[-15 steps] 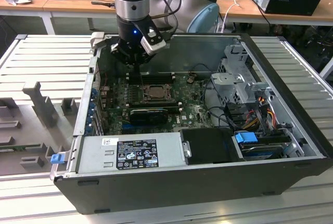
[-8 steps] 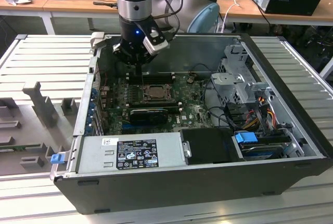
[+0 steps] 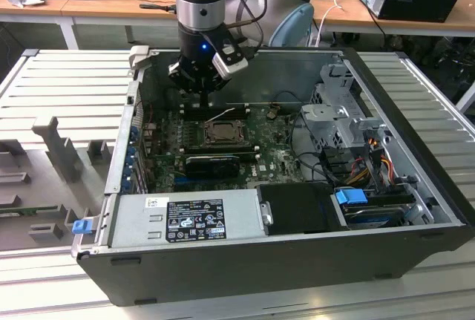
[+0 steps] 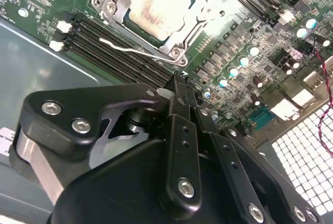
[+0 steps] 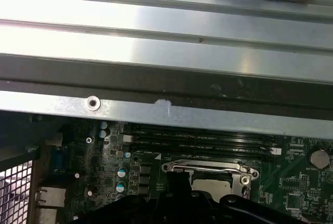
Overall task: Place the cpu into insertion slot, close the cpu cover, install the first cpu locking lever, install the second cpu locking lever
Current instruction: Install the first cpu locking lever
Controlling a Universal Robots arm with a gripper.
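Open-topped computer case (image 3: 297, 268) leaves free air above the insertion slot (image 3: 220, 131); memory slots (image 4: 119, 60) crowd both sides, the graphics card (image 3: 213, 162) beyond one; a power supply (image 3: 185, 220) walls the case's nearest edge in the exterior view.

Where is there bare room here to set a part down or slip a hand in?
Bare: ribbed table on the exterior view's right of the case, and at that view's upper left. The power supply has a flat, free top. Crowded: around the cpu, hemmed by gripper, memory slots and graphics card.
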